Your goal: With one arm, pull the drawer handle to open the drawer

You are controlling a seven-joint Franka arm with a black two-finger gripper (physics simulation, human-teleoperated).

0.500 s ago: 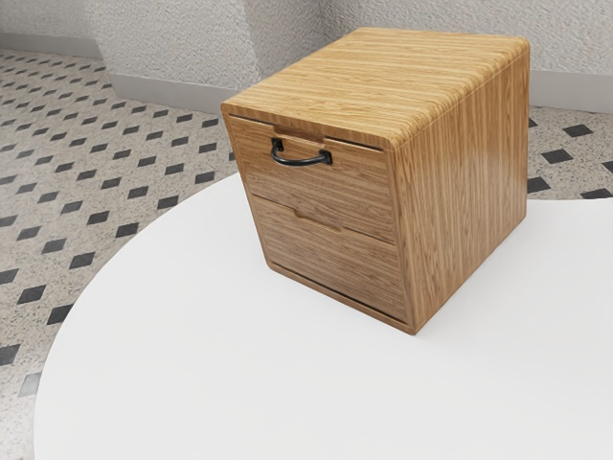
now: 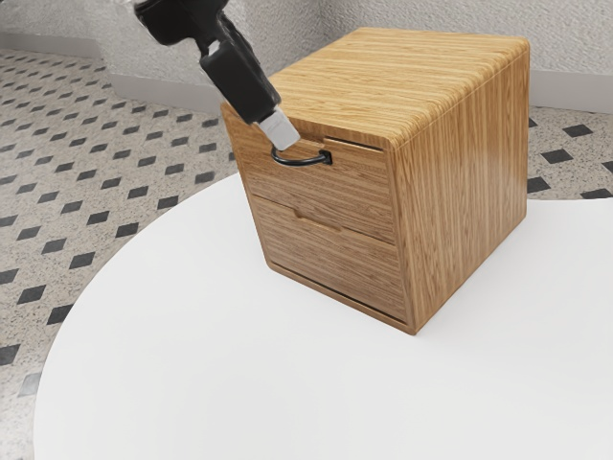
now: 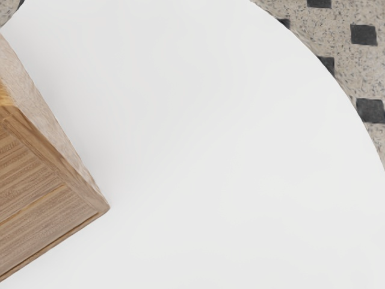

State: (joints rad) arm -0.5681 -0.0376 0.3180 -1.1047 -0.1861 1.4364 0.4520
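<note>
As the black robot arm (image 2: pixel 230 62) enters from the exterior view's upper left, its jaws overlap the left end of the dark curved metal drawer handle (image 2: pixel 302 158) in that view, still short of it; whether they are wide or narrow cannot be told. The handle's long axis runs rightward from the jaws across the shut upper drawer front (image 2: pixel 326 187) of the box-shaped wooden cabinet (image 2: pixel 460 172), standing on the round white counter (image 2: pixel 192 364).

Arm (image 2: pixel 182 19) mostly beyond exterior view's upper edge; cabinet (image 3: pixel 36 198) partly outside wrist view.
</note>
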